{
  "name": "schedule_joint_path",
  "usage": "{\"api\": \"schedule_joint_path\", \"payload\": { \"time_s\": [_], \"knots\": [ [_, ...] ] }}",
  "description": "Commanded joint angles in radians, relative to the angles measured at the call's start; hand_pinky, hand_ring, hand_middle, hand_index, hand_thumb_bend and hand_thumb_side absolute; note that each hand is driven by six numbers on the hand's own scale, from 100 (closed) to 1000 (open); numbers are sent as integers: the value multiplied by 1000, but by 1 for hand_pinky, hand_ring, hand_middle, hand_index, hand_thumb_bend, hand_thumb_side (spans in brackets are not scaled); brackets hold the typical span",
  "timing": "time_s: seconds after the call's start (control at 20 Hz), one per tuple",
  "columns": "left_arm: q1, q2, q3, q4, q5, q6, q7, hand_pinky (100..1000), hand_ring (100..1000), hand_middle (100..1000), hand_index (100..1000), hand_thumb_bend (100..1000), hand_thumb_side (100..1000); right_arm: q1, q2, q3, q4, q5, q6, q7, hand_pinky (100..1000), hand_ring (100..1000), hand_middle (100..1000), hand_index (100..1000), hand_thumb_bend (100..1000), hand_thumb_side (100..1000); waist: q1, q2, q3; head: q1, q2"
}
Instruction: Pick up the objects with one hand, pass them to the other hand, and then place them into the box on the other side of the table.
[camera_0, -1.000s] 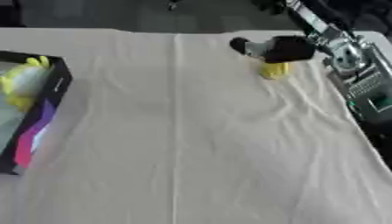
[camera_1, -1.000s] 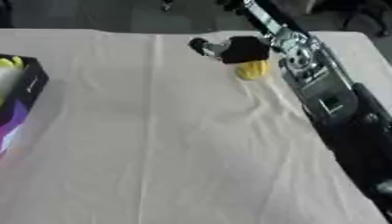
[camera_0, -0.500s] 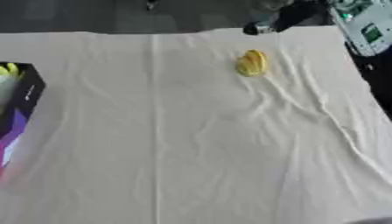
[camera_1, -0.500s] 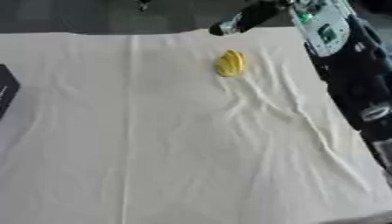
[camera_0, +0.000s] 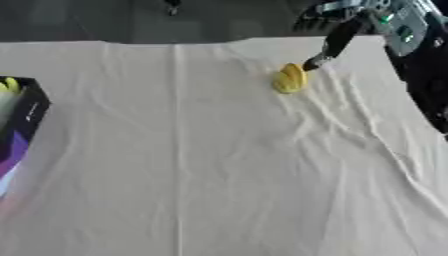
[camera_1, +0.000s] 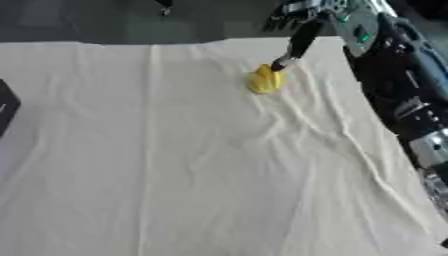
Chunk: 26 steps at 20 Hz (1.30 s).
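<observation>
At the bench's (camera_0: 219, 165) far right: your right hand (camera_0: 331, 41), lifted off a second ago, is back down, fingers straight, tip beside the yellow object (camera_0: 290, 78). Box (camera_0: 26, 117) at left edge holds yellow items (camera_0: 9, 86)

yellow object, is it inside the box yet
No, the yellow object lies on the white cloth near the far right, by a finger of the right hand, while the box sits at the left edge.
</observation>
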Motion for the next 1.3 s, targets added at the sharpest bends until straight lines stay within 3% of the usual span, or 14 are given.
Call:
{"api": "schedule_joint_path", "payload": {
  "time_s": [0.05, 0.35, 0.65, 1.3],
  "knots": [
    [-23, 28, 13, -21, 3, -2, -2, 791, 736, 669, 724, 824, 383, -28, -15, -21, 26, 58, -27, -1, 934, 951, 889, 863, 483, 120, -1, 5, 13, -17, -28],
    [-52, 34, 10, -34, -1, -3, -4, 790, 735, 666, 721, 814, 384, -11, -23, -26, 44, 124, -58, -33, 935, 952, 882, 843, 464, 100, -22, 43, 62, -50, -48],
    [-67, 35, 10, -42, -5, -2, -5, 788, 733, 662, 720, 807, 387, -9, -32, -44, 57, 215, -49, -91, 936, 954, 883, 841, 447, 100, -35, 72, 89, -77, -64],
    [-53, 40, 20, -34, -4, 6, 3, 784, 732, 657, 719, 785, 384, -19, -83, -100, 70, 303, -23, -100, 944, 964, 898, 878, 474, 100, -39, 87, 88, -78, -70]
  ]
}}
